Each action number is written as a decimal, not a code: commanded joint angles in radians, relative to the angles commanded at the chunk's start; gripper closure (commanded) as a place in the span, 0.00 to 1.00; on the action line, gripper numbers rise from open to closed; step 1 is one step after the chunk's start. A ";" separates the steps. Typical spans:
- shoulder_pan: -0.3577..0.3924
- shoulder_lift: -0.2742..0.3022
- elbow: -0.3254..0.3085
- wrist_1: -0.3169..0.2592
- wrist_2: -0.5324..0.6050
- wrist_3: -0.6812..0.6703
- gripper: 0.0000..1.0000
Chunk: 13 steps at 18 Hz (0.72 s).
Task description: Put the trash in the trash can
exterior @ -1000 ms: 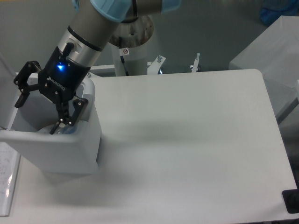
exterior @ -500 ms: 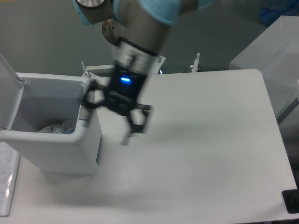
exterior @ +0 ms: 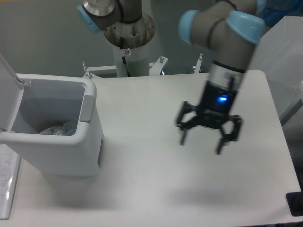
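The trash can (exterior: 71, 146) is a pale grey-white bin at the left of the table, its lid flipped open at the far left. Clear bluish crumpled plastic trash (exterior: 57, 130) lies at the bottom inside it; I cannot tell the bottle from the pouch there. My gripper (exterior: 201, 146) hangs above the right middle of the table, far from the can. It is open and empty, fingers spread wide and pointing down.
The white table (exterior: 156, 189) has a rounded right edge. A paper sheet (exterior: 7, 189) lies at the left front corner. A black object (exterior: 296, 204) sits at the right front edge. The robot base (exterior: 130, 42) and metal clamps stand behind the table.
My gripper has left the inside of the trash can and swung right across the table, empty. The trash stays in the can.
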 joint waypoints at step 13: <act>0.086 -0.068 0.145 -0.066 0.323 0.305 0.00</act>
